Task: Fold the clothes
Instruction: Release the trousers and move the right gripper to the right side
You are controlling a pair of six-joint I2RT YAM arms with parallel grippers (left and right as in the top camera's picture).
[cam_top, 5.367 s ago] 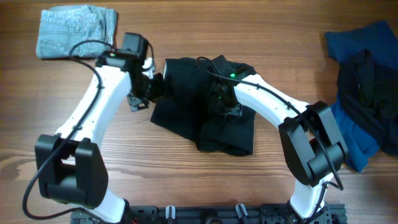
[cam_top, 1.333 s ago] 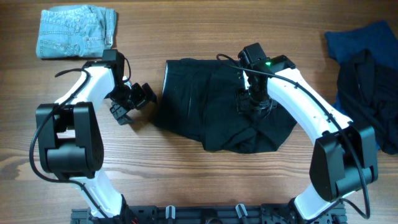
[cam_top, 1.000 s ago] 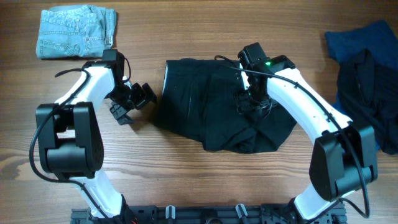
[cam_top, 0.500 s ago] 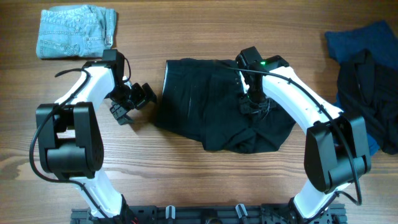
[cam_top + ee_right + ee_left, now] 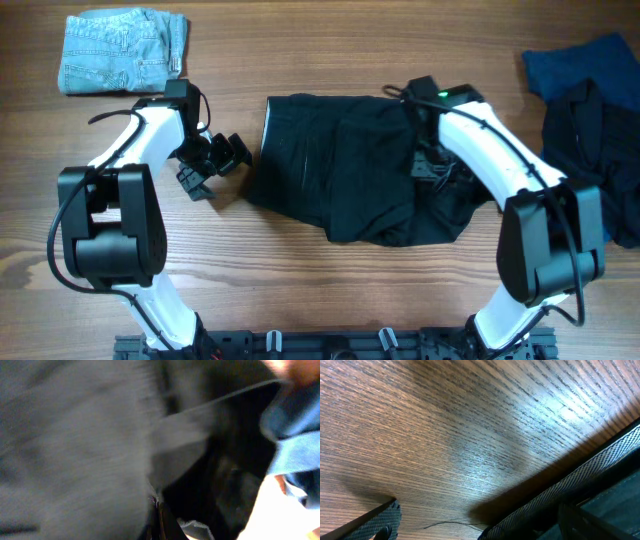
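The right pincer [image 5: 431, 167], at three o'clock on the black garment [image 5: 320, 170], is closed; a weak hold could let it bunch.

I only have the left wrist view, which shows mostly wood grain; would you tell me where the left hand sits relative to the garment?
Observer: The left hand hovers open over bare table, just left of the black garment and apart from it.
Operator: Thank you. Where is the right hand?
Observer: The right hand is over the garment's right half; its own view is blurred, but its grip is closed.
Operator: Is anything already folded?
Observer: Yes, light-blue jeans lie folded at the table's far-left corner.
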